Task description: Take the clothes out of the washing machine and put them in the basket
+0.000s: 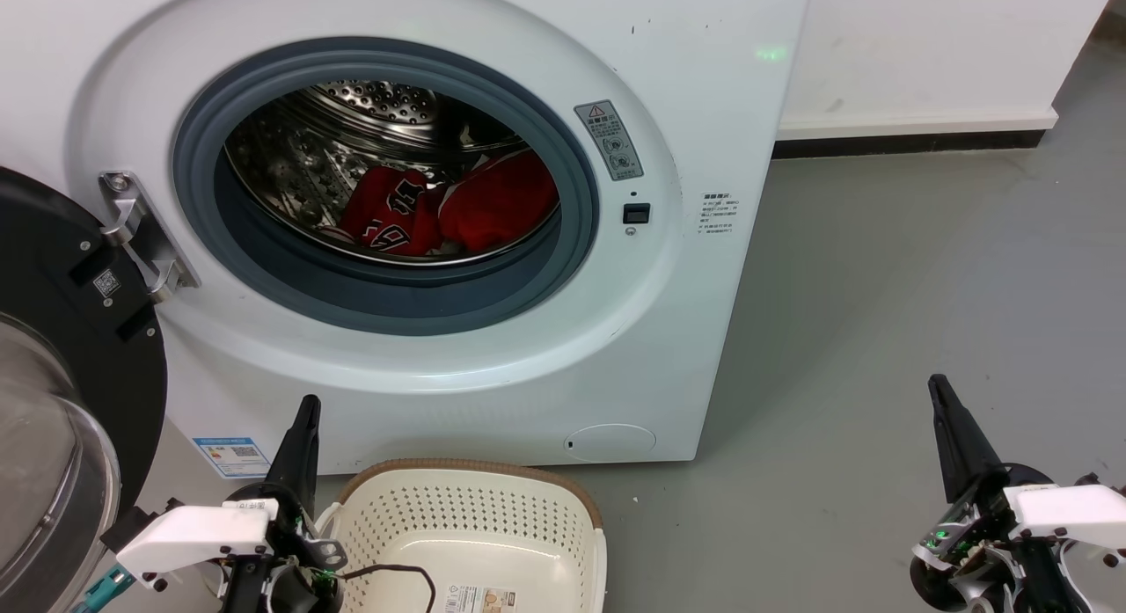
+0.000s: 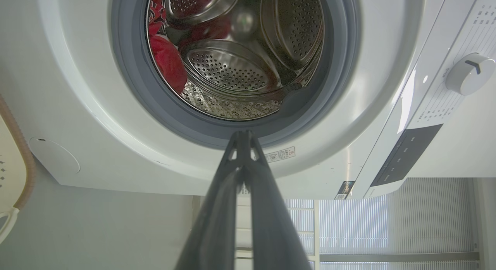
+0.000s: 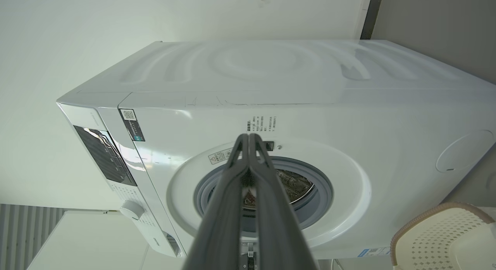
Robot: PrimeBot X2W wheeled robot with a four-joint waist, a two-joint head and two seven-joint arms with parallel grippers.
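Clothes [image 1: 457, 210] lie inside washing machine [image 1: 721, 85], well beyond left pincer [image 1: 307, 407] (tips together).

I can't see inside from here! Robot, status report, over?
Shut, empty: left pincer, right pincer. Bright red fabric clothes inside white washing machine, door open. Cream-white perforated plastic basket holds none. Porthole unblocked.

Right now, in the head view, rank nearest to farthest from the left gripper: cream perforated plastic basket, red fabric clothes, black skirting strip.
1. Cream perforated plastic basket, beside the left gripper.
2. Red fabric clothes, inside steel drum.
3. Black skirting strip, far right wall.
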